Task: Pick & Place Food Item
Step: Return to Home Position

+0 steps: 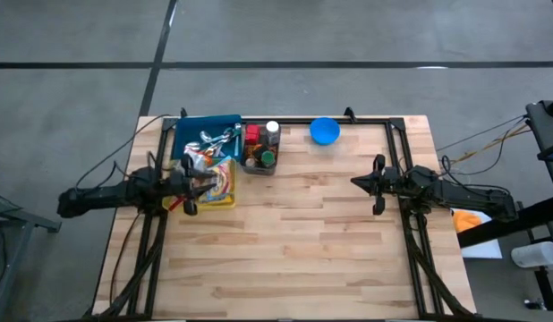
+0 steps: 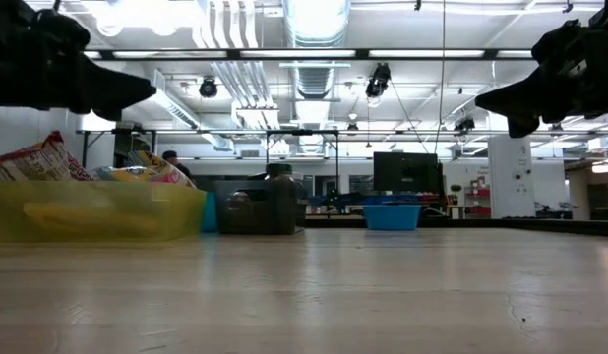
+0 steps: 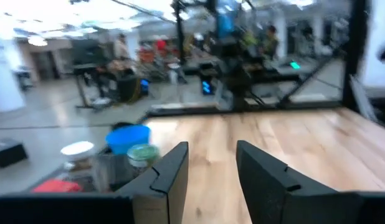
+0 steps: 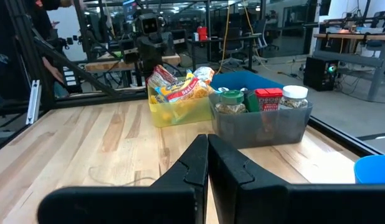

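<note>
Cutlery of silver metal (image 1: 216, 139) lies heaped in the blue rectangular plastic bin (image 1: 191, 128), which sits at the far left corner of the light wooden plank table (image 1: 294, 241). Just in front of that bin stands a yellow translucent plastic bin (image 1: 230, 202) filled with bright crinkled snack packets (image 4: 177, 87). The two bins touch. To the right of the pair, close beside them, a grey see-through plastic bin (image 1: 259, 172) holds upright spice jars, among them one with a red lid (image 1: 252, 134), one with a white lid (image 1: 273, 128) and one with a green lid (image 1: 268, 158). A round blue plastic bowl (image 1: 324, 131) stands alone near the far edge, a little to the right of the grey bin and apart from it.

The left gripper (image 1: 200, 183) hangs above the yellow bin, pointing toward the table's middle. Its wrist view shows its two dark fingers (image 3: 171, 174) parted with a clear gap, and only bare wood shows between them, so it carries nothing. The right gripper (image 1: 359, 182) hangs over bare planks on the table's right half, well apart from all the bins and pointing left toward them. Its fingers (image 4: 192, 165) are pressed together along a thin seam and grip nothing.

In the low view both grippers show as dark shapes near the top corners, well above the tabletop, with the yellow bin, the grey bin and the blue bowl lined up along the far side below them
</note>
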Motion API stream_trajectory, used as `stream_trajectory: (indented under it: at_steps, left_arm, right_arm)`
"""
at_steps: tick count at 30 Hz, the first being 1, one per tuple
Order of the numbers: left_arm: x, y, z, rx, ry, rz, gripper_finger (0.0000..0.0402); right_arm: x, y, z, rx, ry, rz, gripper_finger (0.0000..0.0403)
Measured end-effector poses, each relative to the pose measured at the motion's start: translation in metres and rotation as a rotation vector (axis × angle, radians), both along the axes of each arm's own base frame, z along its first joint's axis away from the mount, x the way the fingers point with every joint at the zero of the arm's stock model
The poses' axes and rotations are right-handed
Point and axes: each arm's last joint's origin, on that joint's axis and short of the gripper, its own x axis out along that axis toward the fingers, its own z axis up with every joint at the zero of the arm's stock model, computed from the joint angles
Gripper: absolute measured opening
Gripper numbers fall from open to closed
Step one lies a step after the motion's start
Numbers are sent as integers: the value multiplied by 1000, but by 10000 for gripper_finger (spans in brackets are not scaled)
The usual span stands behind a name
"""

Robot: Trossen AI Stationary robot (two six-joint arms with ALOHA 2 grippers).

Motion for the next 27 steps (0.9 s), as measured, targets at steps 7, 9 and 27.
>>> stream_trajectory:
  at_steps: [7, 9, 27]
  left_arm:
    - [0, -2, -2, 55, 33, -42, 137]
    - [0, -2, -2, 80, 35, -45, 137]
    - [0, -3, -3, 57, 36, -72, 137]
  right_arm:
    - [0, 0, 0, -3, -2, 2, 8]
    - [0, 0, 0, -2, 4, 1, 8]
    - [0, 0, 0, 1, 4, 1, 8]
